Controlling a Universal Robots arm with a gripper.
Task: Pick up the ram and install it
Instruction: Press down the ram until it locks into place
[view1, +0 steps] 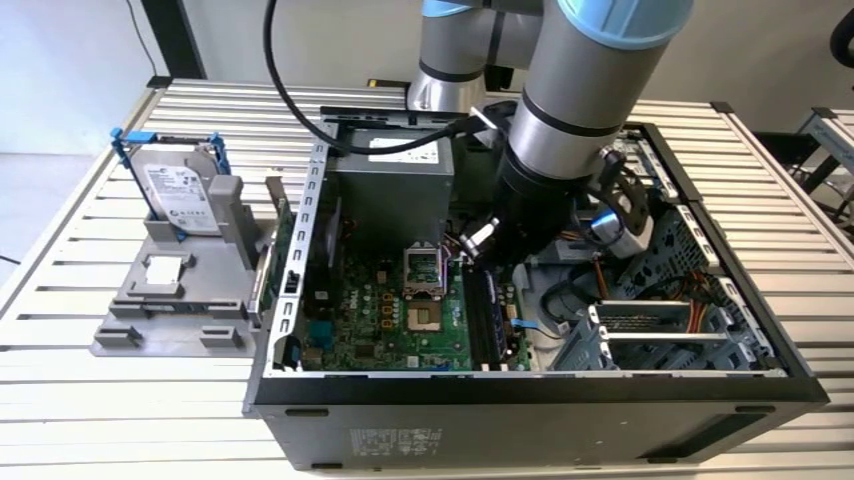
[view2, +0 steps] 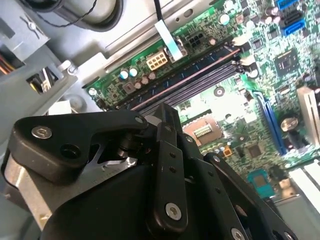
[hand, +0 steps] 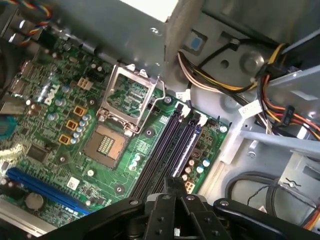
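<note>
The ram (view2: 186, 70) is a thin dark-blue stick lying along one of the memory slots on the green motherboard (hand: 55, 125). In the first wrist view the ram (hand: 189, 144) is a bluish strip between white end clips. My gripper (view1: 483, 258) reaches down into the open computer case (view1: 534, 385), over the far end of the slot row. In both wrist views its black fingers (hand: 175, 184) meet, with nothing visible between them. I cannot tell whether the gripper (view2: 162, 117) touches the stick; the tips are hidden behind their own linkage.
A grey holder (view1: 174, 300) on the slatted table, to the exterior view's left of the case, carries a silver hard drive (view1: 180, 195) in a blue frame. An open CPU socket (hand: 127, 95) lies beside the slots. Cable bundles (hand: 280, 110) and a drive cage (view1: 654, 330) crowd the other side.
</note>
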